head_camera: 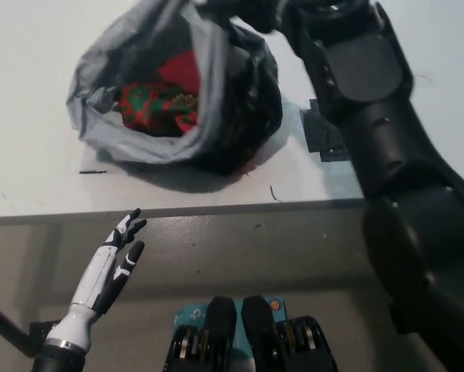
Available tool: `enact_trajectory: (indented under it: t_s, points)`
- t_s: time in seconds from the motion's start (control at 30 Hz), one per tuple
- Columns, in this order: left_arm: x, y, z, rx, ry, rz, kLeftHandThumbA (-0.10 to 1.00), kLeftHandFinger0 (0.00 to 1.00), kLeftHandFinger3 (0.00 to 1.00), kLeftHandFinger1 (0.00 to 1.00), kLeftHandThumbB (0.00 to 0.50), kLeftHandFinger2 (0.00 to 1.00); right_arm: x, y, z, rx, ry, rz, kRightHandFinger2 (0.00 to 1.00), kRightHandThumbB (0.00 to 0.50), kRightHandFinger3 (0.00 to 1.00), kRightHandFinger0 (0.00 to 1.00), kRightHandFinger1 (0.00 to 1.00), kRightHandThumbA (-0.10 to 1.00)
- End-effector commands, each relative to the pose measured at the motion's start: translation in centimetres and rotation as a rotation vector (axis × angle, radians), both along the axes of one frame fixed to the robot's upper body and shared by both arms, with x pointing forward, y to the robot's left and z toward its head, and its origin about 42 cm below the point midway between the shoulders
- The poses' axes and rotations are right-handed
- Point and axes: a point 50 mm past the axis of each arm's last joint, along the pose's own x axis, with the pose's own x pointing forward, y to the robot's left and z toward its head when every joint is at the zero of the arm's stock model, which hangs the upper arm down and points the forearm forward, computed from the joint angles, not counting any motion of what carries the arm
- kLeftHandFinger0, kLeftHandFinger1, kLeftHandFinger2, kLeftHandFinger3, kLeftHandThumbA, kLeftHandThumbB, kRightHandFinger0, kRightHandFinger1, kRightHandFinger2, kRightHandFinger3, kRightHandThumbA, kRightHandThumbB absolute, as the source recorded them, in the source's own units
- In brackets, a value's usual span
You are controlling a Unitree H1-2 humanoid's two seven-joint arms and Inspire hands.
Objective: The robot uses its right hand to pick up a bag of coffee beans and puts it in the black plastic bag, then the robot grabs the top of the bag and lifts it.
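The black plastic bag (232, 101) with a grey lining hangs stretched upward, its bottom resting on or just above the white table (30, 155). My black right hand (255, 11) is at the picture's top edge, shut on the bag's top rim; its fingers are partly cut off by the frame. Inside the open mouth lies the red and green coffee bean bag (150, 105), low at the left side. Below the table's front edge, at the lower left, my white left hand (111, 263) rests open with its fingers apart.
Black tape marks (322, 133) lie on the table right of the bag, partly under my right arm. A short black line (92, 171) marks the table left of the bag. The table's front edge runs across the picture's middle.
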Motion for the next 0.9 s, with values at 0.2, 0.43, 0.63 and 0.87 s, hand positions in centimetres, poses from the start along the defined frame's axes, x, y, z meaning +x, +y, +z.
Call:
enact_trajectory:
  t_s: [0.2,0.43,0.63,0.87]
  points:
    - [0.9,0.1,1.6,0.0,-0.072,-0.011,1.0,1.0,1.0,0.95,0.147,0.91,-2.8,2.9,12.7,0.471,-0.073,0.019,0.61,0.0,1.0,0.0,0.19,0.0]
    - [0.7,0.0,1.6,-0.004,-0.067,-0.011,1.0,0.98,1.0,0.94,0.137,0.9,-3.4,2.3,15.7,0.681,-0.018,-0.004,0.67,0.0,1.0,0.0,0.24,-0.04]
    - [0.7,-0.1,1.5,0.005,-0.077,-0.011,1.0,0.97,1.0,0.92,0.133,0.88,-4.6,0.8,21.0,0.789,-0.049,0.039,0.71,0.0,1.0,0.0,0.29,0.01]
    - [0.5,-0.3,1.5,0.003,-0.064,-0.014,1.0,0.98,1.0,0.9,0.134,0.85,-6.4,-0.1,26.7,0.821,-0.095,0.056,0.7,0.0,0.93,0.0,0.28,0.11]
